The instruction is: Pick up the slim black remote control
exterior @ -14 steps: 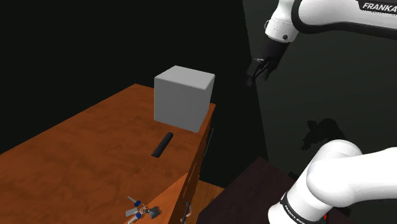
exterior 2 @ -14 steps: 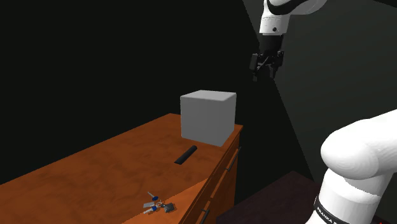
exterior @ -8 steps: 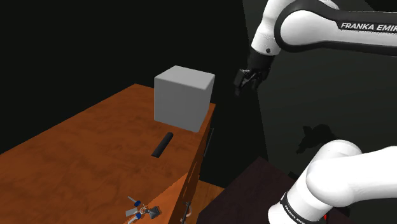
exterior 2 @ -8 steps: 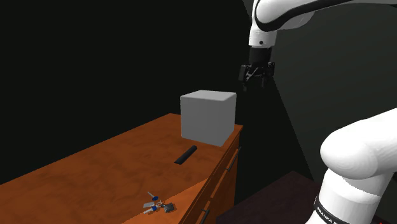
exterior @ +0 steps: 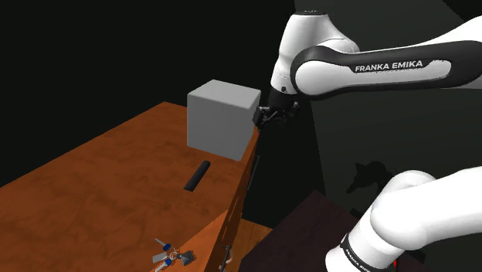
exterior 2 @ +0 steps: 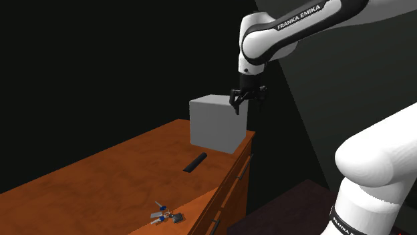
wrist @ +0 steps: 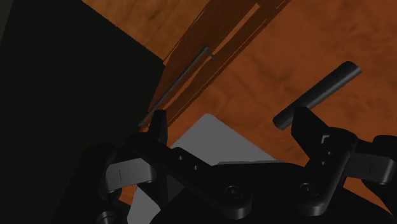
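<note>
Up over the grey box [exterior: 220,120], the gripper [exterior: 270,117] hangs with its fingers spread wide and nothing between them. Below it, the slim black remote [exterior: 198,175] lies flat on the wooden dresser top [exterior: 100,178], just in front of the box and untouched.

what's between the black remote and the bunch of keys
Nothing: the wooden dresser top between the remote and the keys is bare, as both the shoulder view and the second exterior view show.
</note>
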### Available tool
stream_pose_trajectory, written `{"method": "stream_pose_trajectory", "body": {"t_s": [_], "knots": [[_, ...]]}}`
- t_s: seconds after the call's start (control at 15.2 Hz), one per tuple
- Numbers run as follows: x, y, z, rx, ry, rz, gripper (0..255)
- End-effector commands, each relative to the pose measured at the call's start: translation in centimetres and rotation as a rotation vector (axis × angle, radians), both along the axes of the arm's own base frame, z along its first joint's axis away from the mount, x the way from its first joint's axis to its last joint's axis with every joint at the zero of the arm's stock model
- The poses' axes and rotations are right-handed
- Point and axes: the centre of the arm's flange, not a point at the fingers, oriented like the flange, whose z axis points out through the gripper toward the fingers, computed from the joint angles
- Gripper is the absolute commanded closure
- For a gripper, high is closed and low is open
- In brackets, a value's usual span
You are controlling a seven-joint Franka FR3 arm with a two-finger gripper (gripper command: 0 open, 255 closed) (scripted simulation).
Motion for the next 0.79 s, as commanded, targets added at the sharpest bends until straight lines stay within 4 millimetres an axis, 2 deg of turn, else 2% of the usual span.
{"method": "stream_pose_trajectory", "body": {"t_s": [0.0,0.73], "knots": [[1.4,1.5,-1.9,0.004,-0.007,-0.051,0],[9.8,7.8,-12.4,0.015,-0.031,-0.309,0]]}}
